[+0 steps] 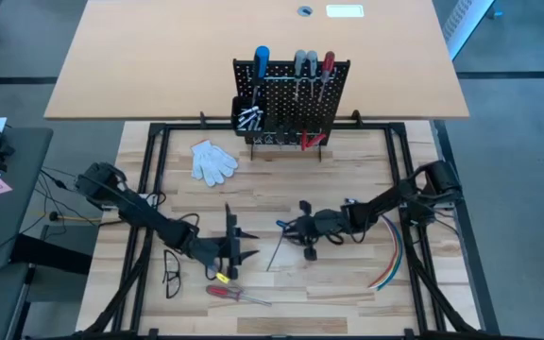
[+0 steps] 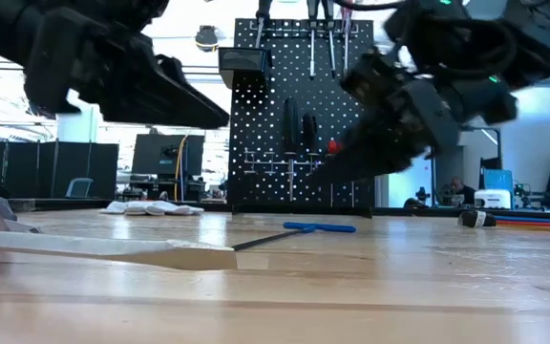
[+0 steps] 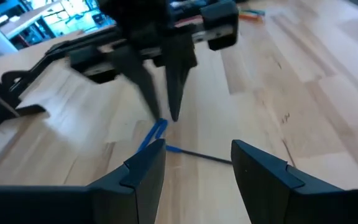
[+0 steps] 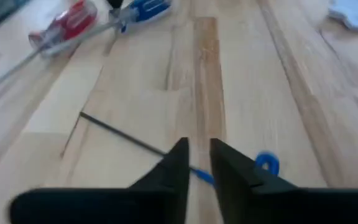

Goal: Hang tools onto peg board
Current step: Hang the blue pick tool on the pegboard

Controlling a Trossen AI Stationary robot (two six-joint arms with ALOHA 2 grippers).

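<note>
The blue T-handle key (image 1: 280, 247) lies flat on the table (image 1: 348, 283), at six o'clock from the peg board (image 1: 291, 99). The right gripper (image 1: 287, 227) hovers over its handle, fingers nearly pressed together (holding nothing); closing off-centre could skid the thin shaft away. The left gripper (image 1: 249, 253) is moving, spread at nine o'clock.

The upright black perforated metal peg board (image 1: 291, 99) stands at the table's far edge, the white glove (image 1: 213, 161) just left, the blue T-handle key (image 1: 280, 247) mid-table.

Light was bright and even on the table (image 1: 348, 283); wrist views were motion-blurred, and bright windows backlit the low view.
</note>
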